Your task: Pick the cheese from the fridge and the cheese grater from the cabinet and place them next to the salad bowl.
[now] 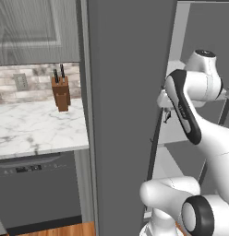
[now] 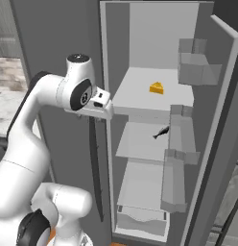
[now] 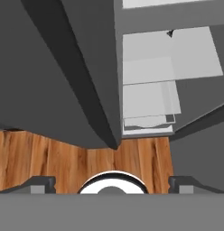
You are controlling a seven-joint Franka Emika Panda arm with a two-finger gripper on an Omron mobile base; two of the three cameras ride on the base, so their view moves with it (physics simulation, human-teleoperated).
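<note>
While your gripper [image 2: 92, 116] hung by the fridge [image 2: 140, 57] edge, grip unreadable, reaching the cheese [image 2: 157, 88] risked clipping the shelf [image 2: 135, 96].

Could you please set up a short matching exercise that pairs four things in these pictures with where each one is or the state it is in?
Things:
1. cheese
2. knife block
3. fridge
4. small dark item

Places or states:
A. on the marble counter, by the tiled wall
B. door swung open, pale shelves showing
C. on the upper fridge shelf
D. on the shelf below the cheese

Pairs: 1-C, 2-A, 3-B, 4-D
</note>
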